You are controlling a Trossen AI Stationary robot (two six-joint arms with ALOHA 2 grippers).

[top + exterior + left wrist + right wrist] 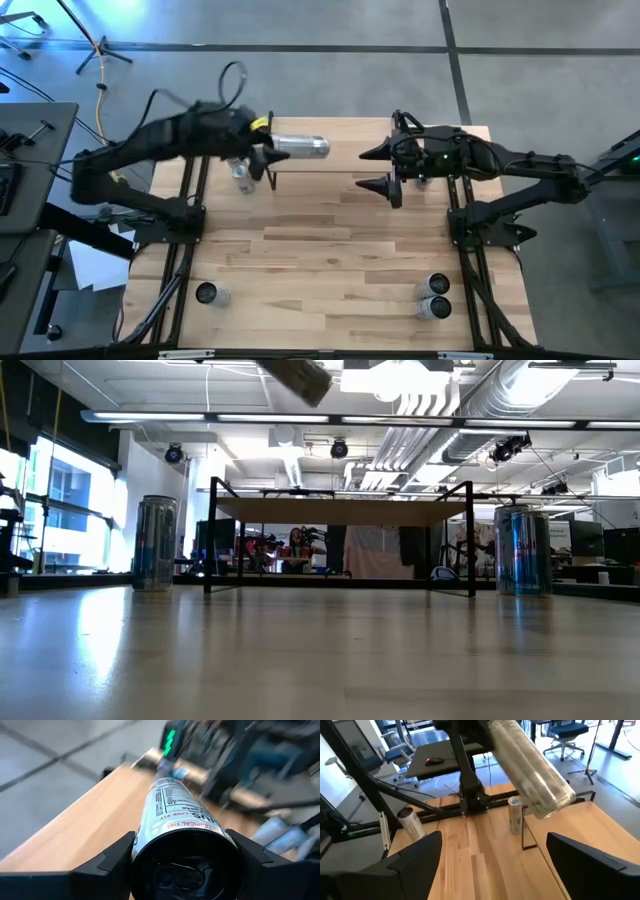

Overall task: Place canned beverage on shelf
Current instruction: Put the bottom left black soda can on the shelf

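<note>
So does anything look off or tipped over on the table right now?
Only the can in the left gripper: it's held lying sideways in the air, not upright. The other cans stand upright, nothing spilled.

Shiny silver metal can (300, 148) with a printed label; pale, smooth, faintly glossy wood tabletop (330, 250) — the shelf (340, 511) is light wood on black metal legs.

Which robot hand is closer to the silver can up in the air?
Left. The left gripper is clamped on the silver can, holding it sideways. The right gripper is open, apart from it, facing its free end.
</note>
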